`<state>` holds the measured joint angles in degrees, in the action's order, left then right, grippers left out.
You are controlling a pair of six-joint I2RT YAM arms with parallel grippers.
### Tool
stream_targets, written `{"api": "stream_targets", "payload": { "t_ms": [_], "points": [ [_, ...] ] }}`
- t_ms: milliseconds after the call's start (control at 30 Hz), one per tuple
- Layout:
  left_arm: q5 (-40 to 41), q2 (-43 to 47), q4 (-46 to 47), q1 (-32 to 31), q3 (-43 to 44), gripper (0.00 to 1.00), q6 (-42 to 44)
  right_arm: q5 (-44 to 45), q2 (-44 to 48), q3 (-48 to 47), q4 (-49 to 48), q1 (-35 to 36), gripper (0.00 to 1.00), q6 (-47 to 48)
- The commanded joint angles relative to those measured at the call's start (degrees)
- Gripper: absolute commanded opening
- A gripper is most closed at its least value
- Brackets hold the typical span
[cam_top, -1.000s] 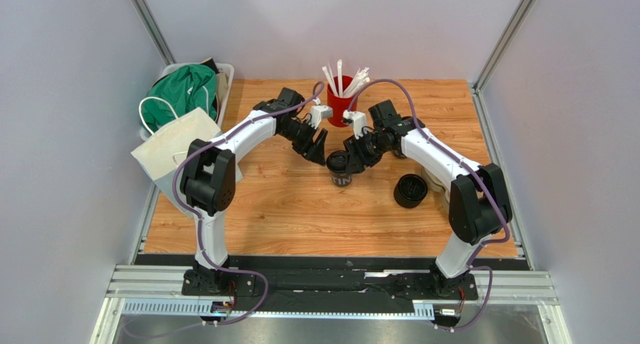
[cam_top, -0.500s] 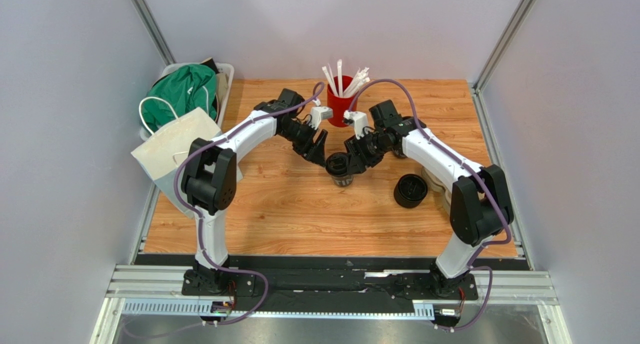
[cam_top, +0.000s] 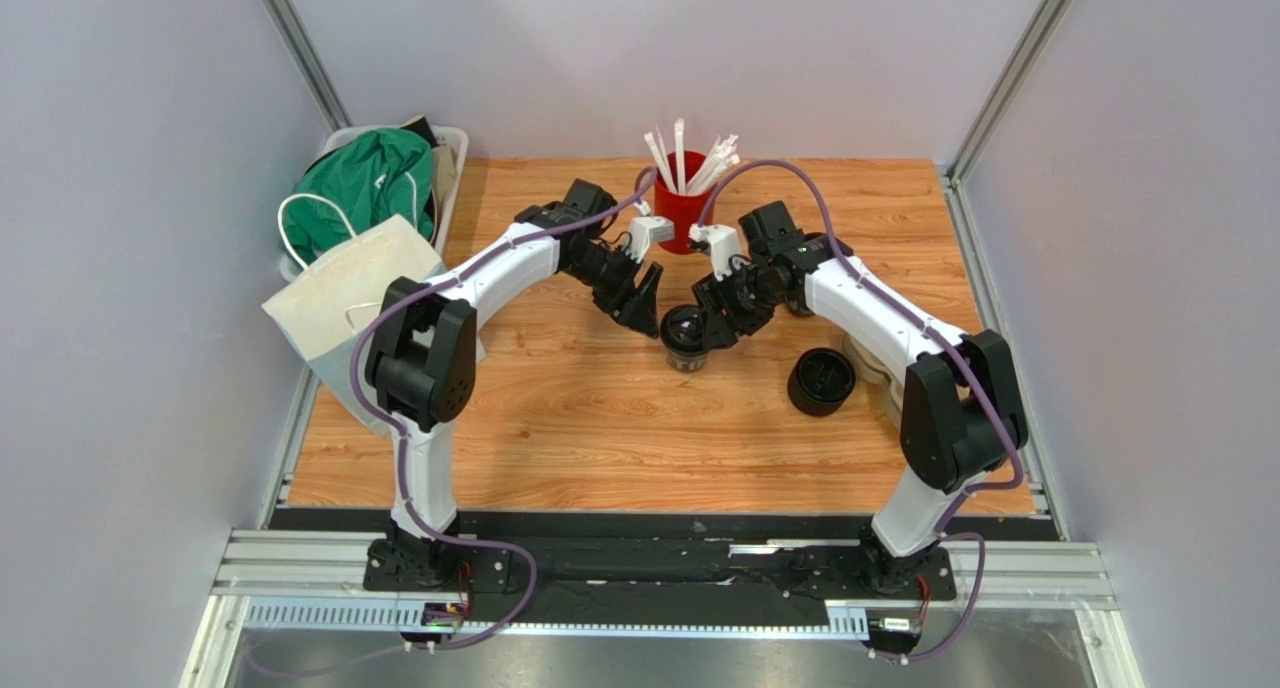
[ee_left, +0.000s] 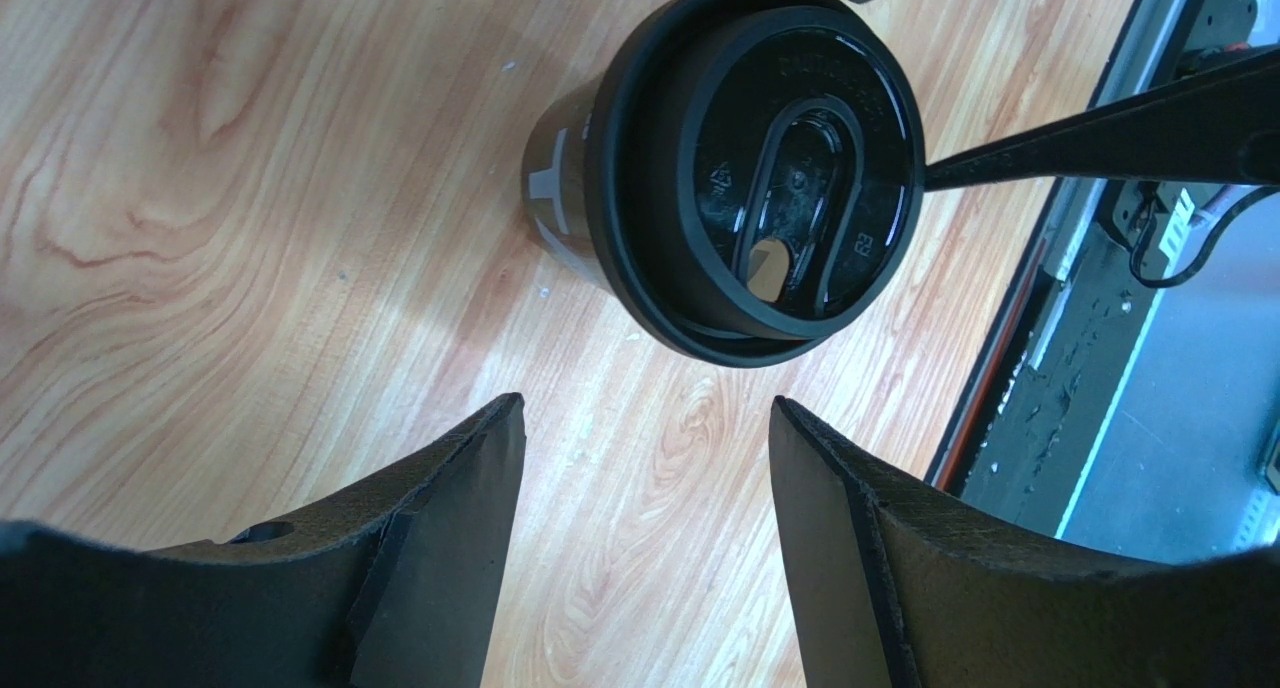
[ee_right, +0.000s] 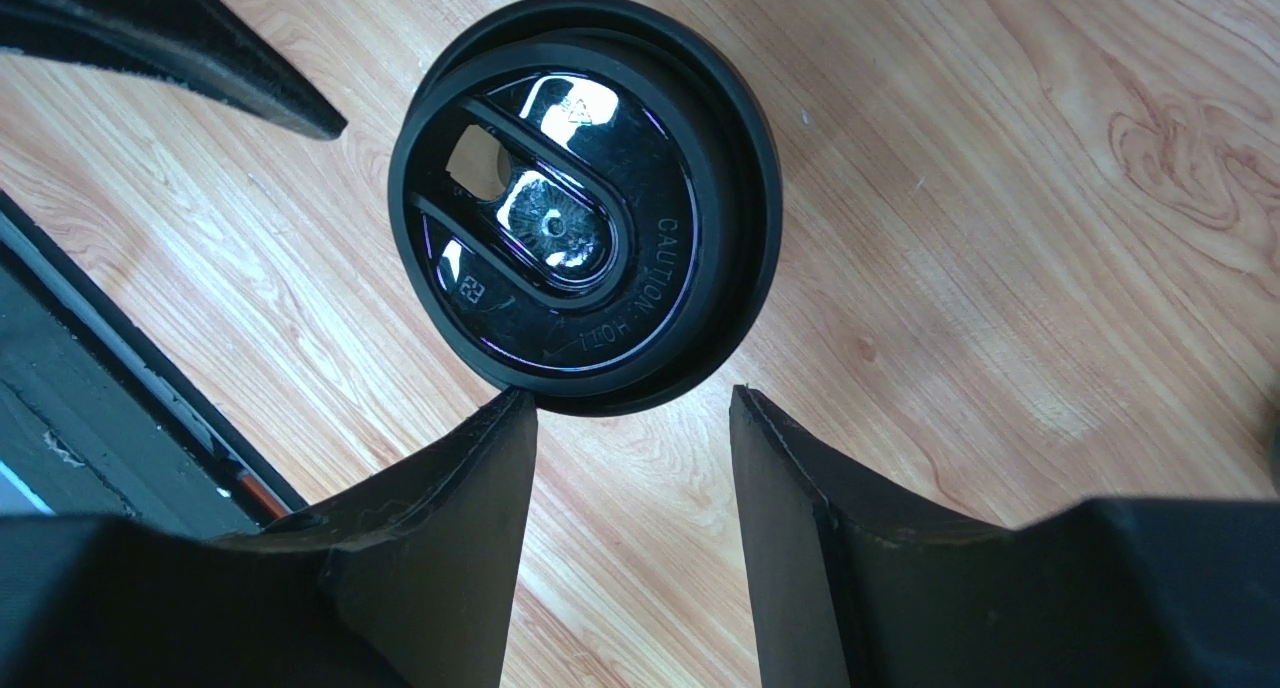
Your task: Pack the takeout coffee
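One takeout coffee cup (cam_top: 687,333), brownish-grey with a round black lid, stands upright on the wooden table near its middle. My left gripper (cam_top: 639,291) hangs just to its left, open. In the left wrist view the cup (ee_left: 751,163) lies beyond the open gripper (ee_left: 646,418), with only bare wood between the fingers. My right gripper (cam_top: 718,313) is just to the cup's right, also open. In the right wrist view the lid (ee_right: 586,201) sits right past the gripper (ee_right: 631,403), one fingertip at its rim. A second cup, a black one (cam_top: 822,381), stands further right.
A red cup of white straws (cam_top: 679,205) stands behind the two grippers. A white paper bag (cam_top: 353,306) lies at the left edge below a bin of green cloth (cam_top: 368,186). A brown carrier (cam_top: 875,373) shows partly behind the right arm.
My left gripper has shifted only a little. The right gripper has barely moved. Both stayed open.
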<state>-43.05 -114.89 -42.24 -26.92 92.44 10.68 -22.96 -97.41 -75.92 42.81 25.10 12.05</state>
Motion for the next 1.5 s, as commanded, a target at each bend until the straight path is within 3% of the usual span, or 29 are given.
{"api": "stream_targets", "payload": {
  "t_ms": [0,1467],
  "points": [
    [-2.13,-1.03,-1.26,-0.85,2.57,0.70,1.18,1.08,0.90,-2.48,0.08,0.12,0.54,1.04],
    [2.09,-17.56,-3.03,-5.78,25.85,0.70,-3.29,8.55,-5.16,-9.33,-2.46,-3.92,0.55,0.60]
  ]
}}
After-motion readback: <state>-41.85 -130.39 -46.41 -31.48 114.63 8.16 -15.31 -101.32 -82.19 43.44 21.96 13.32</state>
